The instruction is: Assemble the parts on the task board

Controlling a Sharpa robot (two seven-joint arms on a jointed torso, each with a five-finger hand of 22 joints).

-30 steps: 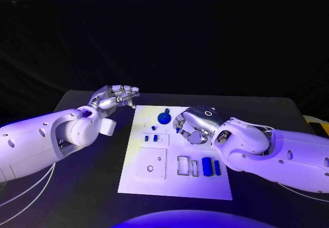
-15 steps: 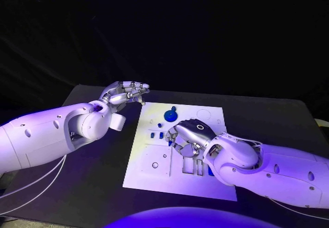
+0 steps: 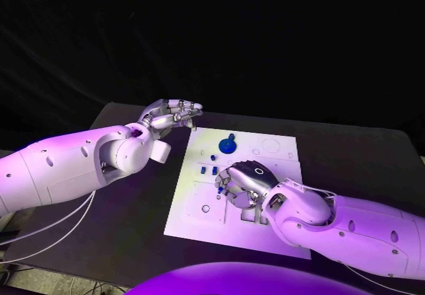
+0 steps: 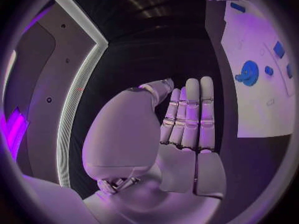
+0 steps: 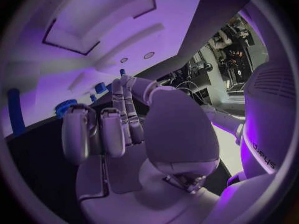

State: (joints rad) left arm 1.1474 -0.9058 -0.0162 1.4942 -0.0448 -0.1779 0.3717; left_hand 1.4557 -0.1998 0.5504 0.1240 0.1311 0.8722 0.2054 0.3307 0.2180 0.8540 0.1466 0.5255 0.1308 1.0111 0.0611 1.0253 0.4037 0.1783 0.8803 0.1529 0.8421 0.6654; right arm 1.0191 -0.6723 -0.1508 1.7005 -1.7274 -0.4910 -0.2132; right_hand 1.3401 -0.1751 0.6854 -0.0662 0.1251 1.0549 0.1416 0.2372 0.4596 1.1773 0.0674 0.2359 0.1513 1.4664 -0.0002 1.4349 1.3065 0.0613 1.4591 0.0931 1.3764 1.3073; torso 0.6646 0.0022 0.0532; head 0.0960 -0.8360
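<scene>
The white task board (image 3: 266,147) lay flat on the worktop, with a round blue part (image 3: 228,145) and small blue parts (image 3: 207,170) sitting on it.

Right hand (image 3: 245,183) has moved nearer over the task board (image 3: 279,161).

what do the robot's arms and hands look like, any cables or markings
Both arms are smooth, rounded white shells with small dark round holes. Thin white cables hang under the left arm. The left hand and right hand are silver metal with segmented fingers; the back of the right hand bears a white ring marking.
</scene>
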